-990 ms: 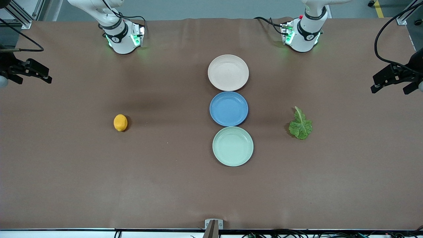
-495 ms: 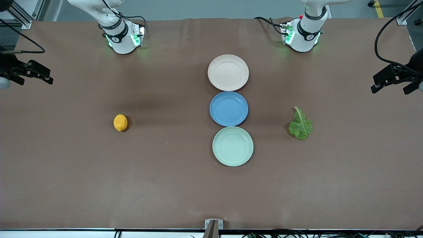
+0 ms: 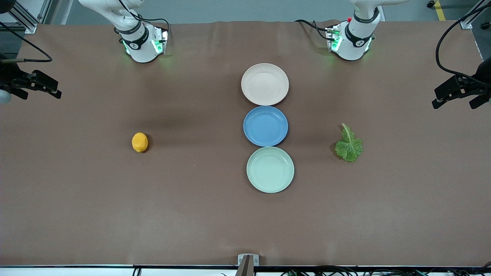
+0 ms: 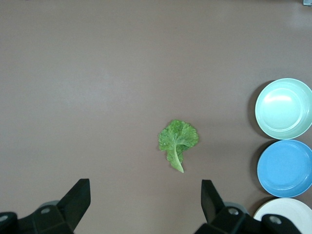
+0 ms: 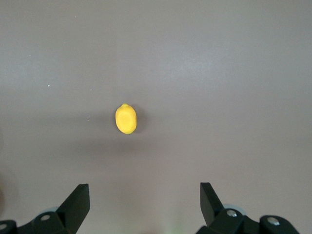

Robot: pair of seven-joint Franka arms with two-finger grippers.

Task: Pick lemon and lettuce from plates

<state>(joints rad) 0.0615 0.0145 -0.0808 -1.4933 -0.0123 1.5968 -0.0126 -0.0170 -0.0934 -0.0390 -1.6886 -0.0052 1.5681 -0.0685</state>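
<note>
I'm hanging my left pincer wide open and empty above the table's edge at the left arm's end, and my right pincer is spread and empty too, up over the right arm's end. The lemon sits bare on the table toward the right arm's end, well apart from the plates. The lettuce lies flat on the table toward the left arm's end. Between them runs the row: beige-pink plate farthest from the front camera, blue plate in the middle, mint plate nearest.
</note>
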